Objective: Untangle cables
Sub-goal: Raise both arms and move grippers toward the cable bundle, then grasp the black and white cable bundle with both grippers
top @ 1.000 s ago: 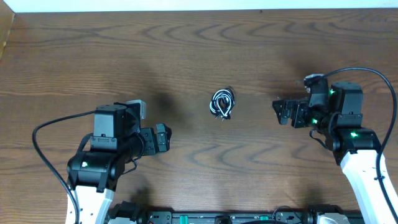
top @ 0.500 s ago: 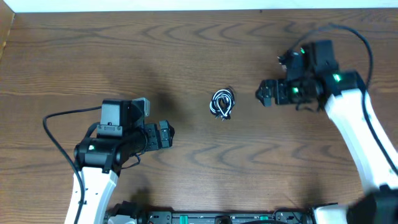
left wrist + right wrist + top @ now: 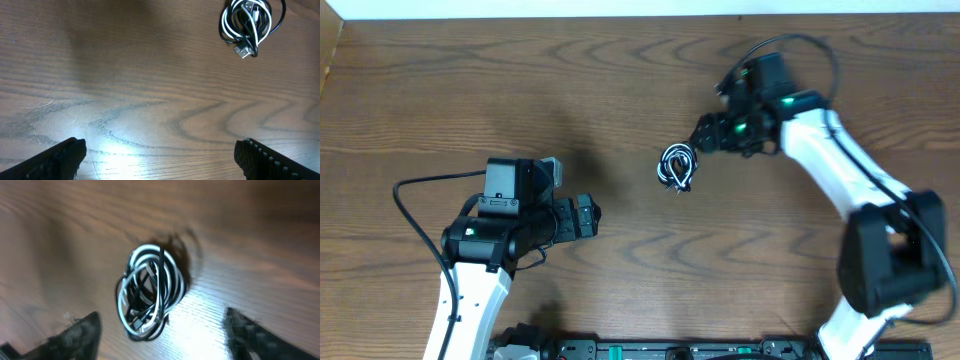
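While looking down from overhead, seeing the cables [image 3: 678,167] lying as one tight black-and-white coil on the tabletop [image 3: 620,70], just right of the frame's centre. Not being touched by anything yet. Having the right arm [image 3: 820,130] angled in from the upper right, right jaws hanging spread apart just beside the coil and holding nothing. In the right wrist view, catching the coil sitting between the two fingertips [image 3: 75,335] down at the lower corners. Having the left arm [image 3: 485,240] sitting at lower left, well apart from the coil, left jaws standing wide open and empty too. Showing the coil in the upper right of that wrist view.

Guessing at the trouble from here:
- Closing over the whole bundle and pinching every loop at once, so just dragging the knot around instead of loosening it.
- Pulling one strand with nothing pinning the rest, and tightening the wraps.
- Skidding the coil across the smooth wood if coming down off-centre.
- Clamping on a small plug end [image 3: 242,50] and letting it slip.
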Controlling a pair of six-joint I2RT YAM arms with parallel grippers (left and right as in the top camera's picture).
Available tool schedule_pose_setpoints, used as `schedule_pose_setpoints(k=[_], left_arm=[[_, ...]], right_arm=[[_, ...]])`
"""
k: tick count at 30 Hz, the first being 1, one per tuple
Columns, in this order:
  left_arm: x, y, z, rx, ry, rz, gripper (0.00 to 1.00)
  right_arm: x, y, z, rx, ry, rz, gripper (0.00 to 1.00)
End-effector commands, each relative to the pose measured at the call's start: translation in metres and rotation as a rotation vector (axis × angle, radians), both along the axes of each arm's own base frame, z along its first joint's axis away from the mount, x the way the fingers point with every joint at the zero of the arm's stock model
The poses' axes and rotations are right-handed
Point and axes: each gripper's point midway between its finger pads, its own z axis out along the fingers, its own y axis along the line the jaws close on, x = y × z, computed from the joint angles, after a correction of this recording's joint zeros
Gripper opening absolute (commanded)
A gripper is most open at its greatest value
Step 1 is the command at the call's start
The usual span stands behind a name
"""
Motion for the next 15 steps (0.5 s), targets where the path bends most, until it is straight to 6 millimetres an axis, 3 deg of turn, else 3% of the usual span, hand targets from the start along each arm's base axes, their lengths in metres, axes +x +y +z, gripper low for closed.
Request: schedule_pose_setpoints(k=[1,5,9,12,15], left_arm=[[0.002,-0.004,0.005,-0.021,-0.005,0.002,1.0],[0.002,-0.004,0.005,-0.02,-0.005,0.001,1.0],[0.001,-0.004,0.005,-0.02,-0.004,0.001,1.0],[0.002,-0.004,0.005,-0.02,-0.005,0.001,0.99],[0.002,-0.004,0.006,-0.022,-0.008,0.001,0.99]], right_arm=[[-0.007,0.015,-0.031,-0.051,0.07,-0.007,0.59],[-0.024,0.027,-0.066,-0.089,0.151,0.037,0.36],[-0.042,0.031,-0.081,-0.115,0.221,0.062,0.01],[-0.056,0.03,-0.074,-0.115,0.267,0.082,0.01],[-0.071,0.034,-0.054,-0.072,0.272,0.171,0.01]])
